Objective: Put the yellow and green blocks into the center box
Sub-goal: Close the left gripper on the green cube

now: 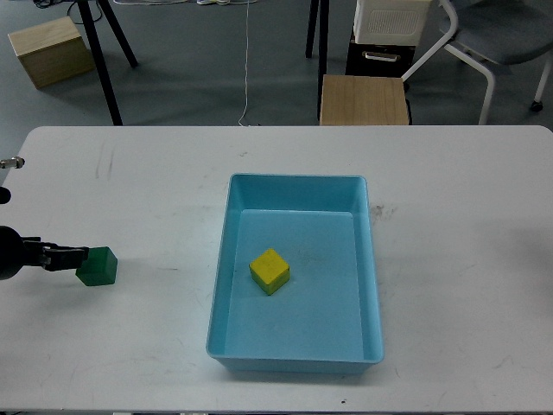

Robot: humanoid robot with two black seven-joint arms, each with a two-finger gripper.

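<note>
The yellow block lies inside the light-blue tray, a little left of its middle, resting on the tray floor. The dark green block sits on the white table far left of the tray. My left gripper comes in from the left edge above the table, and in the view its dark tip reaches the green block's left side. Its two fingers cannot be told apart, so whether it is holding the block is unclear. My right gripper is out of view.
The white table spans the view, with its far edge at the top. Beyond it on the floor stand a tan wooden box, a second tan box, black stand legs and a chair.
</note>
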